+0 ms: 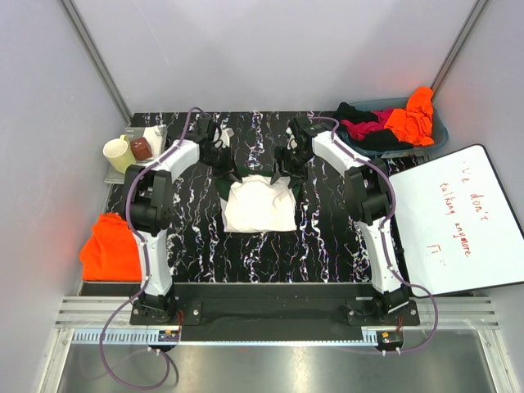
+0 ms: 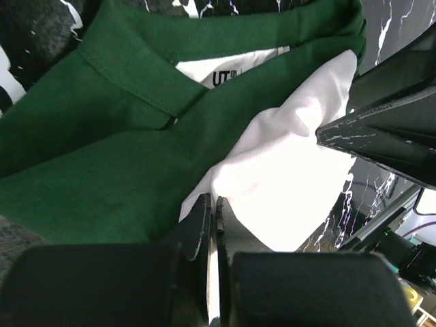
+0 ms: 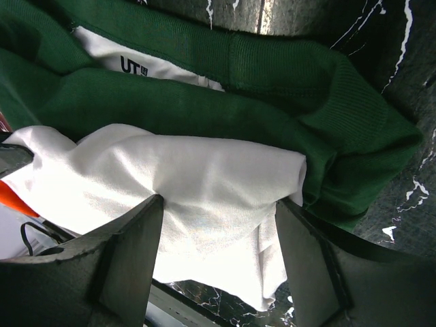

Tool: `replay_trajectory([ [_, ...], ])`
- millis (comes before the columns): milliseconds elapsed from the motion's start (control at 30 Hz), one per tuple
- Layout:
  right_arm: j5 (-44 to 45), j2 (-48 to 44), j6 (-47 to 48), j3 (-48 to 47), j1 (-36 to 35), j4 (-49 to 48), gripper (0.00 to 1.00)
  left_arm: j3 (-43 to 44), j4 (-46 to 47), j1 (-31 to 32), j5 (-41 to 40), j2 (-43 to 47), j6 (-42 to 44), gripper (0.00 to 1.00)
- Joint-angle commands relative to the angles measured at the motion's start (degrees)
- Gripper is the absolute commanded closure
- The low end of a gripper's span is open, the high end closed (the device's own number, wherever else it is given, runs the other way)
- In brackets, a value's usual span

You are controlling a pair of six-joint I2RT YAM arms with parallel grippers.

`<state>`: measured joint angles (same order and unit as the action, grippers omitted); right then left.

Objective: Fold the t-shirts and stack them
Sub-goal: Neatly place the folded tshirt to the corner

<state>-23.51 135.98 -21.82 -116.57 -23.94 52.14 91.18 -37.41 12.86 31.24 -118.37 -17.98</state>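
Observation:
The cream t-shirt (image 1: 260, 205) lies partly folded in the middle of the black marbled table, its dark green sleeves and collar (image 2: 102, 136) bunched at the far edge. My left gripper (image 1: 232, 173) sits at the shirt's far left corner. In the left wrist view its fingertips (image 2: 213, 199) are pressed together on a raised peak of cream cloth (image 2: 286, 170). My right gripper (image 1: 283, 173) is at the far right corner and open wide (image 3: 219, 201). A fold of cream cloth (image 3: 204, 163) spans the gap between its fingers, touching both.
A folded orange t-shirt (image 1: 110, 246) lies at the table's left edge. A blue basket (image 1: 438, 131) at the back right holds orange, magenta and black shirts. A white board with red writing (image 1: 458, 217) lies to the right. A cup (image 1: 117, 151) and a brown object (image 1: 141, 148) stand back left.

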Motion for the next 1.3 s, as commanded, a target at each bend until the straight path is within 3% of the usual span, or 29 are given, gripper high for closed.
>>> replay_trajectory([
  [0, 0.57, 0.69, 0.64, 0.73, 0.13, 0.33, 0.25, 0.49, 1.73, -1.17, -2.14, 2.96, 0.4, 1.0],
  [500, 2.06, 1.74, 0.64, 1.61, 0.13, 0.42, 0.24, -1.61, 1.2, -4.95, -6.99, 0.86, -0.39, 1.0],
  [600, 2.24, 0.95, 0.9, 1.7, 0.13, 0.33, 0.23, -2.05, 1.28, -5.13, -6.81, 2.42, -0.57, 0.77],
  [633, 2.15, 0.43, 1.08, 1.61, 0.13, 0.33, 0.22, -2.4, 1.46, -5.22, -7.16, 3.48, -0.31, 0.48],
  [733, 2.41, -3.34, 1.78, 1.35, 0.13, 0.33, 0.17, -3.98, 1.72, -5.39, -8.56, 9.63, 0.83, 0.12],
  [767, 2.76, -5.71, 2.13, 1.44, 0.13, 0.24, 0.14, -4.68, 1.72, -5.48, -9.09, 11.47, 1.1, 0.05],
  [900, 4.08, -11.43, 2.66, 3.01, 0.13, 0.42, 0.01, -11.18, 1.81, -5.74, -10.32, 21.32, 1.19, 0.01],
  [1067, 3.91, -16.88, 2.93, 9.25, 0.13, -0.19, 0.0, -23.99, 3.04, -5.74, -9.11, 27.48, -0.3, 0.01],
  [1267, 3.56, -21.11, 2.49, 15.41, 0.13, -2.39, 0.0, -38.76, 14.7, -5.74, -1.99, 30.12, -8.2, 0.01],
])
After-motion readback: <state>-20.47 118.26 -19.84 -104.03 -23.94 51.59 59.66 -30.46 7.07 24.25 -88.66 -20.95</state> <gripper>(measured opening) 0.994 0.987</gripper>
